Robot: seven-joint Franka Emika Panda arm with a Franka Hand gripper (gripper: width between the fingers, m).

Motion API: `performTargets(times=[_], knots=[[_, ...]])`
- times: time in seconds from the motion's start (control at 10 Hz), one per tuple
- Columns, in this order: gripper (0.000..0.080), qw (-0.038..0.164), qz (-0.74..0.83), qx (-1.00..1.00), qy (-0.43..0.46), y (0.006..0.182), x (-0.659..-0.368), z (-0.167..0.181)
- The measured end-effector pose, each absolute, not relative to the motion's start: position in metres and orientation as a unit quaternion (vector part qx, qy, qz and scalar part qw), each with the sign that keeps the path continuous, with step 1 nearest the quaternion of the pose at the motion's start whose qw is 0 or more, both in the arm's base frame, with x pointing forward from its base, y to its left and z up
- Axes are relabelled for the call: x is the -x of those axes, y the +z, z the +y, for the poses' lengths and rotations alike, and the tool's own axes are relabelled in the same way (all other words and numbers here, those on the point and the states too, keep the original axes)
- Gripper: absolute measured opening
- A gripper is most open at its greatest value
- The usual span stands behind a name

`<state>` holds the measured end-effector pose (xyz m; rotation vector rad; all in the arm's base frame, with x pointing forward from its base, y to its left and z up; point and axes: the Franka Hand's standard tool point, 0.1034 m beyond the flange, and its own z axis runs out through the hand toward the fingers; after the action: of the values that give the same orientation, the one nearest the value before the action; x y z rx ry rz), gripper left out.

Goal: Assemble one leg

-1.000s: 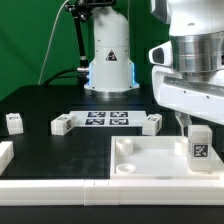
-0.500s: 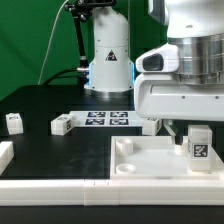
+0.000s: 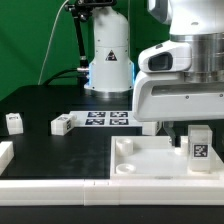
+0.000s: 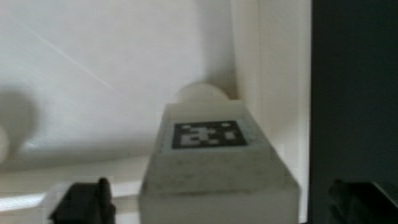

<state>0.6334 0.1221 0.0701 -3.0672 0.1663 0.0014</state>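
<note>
My end effector (image 4: 222, 204) is apart. In the wrist view its 2 dark fingertips (image 4: 82, 202) straddle the leg (image 3: 198, 146) with a clear gap on each side, so nothing is clamped yet.

The leg stands upright at a corner of the big white tray-like piece (image 3: 150, 163), toward the exterior view's right. Its tag (image 4: 210, 135) faces my wrist camera. I cannot tell from either view whether its foot is fully seated in a corner socket.

I judge the step in hand to be taking hold of this leg to seat it. To do it well:

- I should centre first. The gap looks roughly even on both sides, and I want it that way so that closing does not shove the leg sideways or tip it.
- I should close on the 2 flat side faces, low enough for a firm hold. Pads placed at the very top could slip.
- I should keep my wrist axis in line with the leg, so that any pressing or turning goes straight down into the tray.
- I should squeeze gently, since the tray lies loose on the bench (image 3: 60, 148) and could slide.

The 3 other legs (image 3: 63, 124) beside the marker board (image 3: 105, 119) are well apart from my work.
</note>
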Motion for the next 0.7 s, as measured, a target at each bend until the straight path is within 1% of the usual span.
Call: performTargets(times=[0.1,0.2,0.3,0.7], knots=[[0.0517,0.035,0.054,0.998,0.0,0.0701,-0.6334,0.1221],[0.0348,0.035,0.054,0.998,0.001,0.07,-0.6334,0.1221],[0.029,0.035,0.054,0.998,0.001,0.07,-0.6334,0.1217],[0.029,0.036,0.085,0.996,0.002,0.07,-0.6334,0.1215]])
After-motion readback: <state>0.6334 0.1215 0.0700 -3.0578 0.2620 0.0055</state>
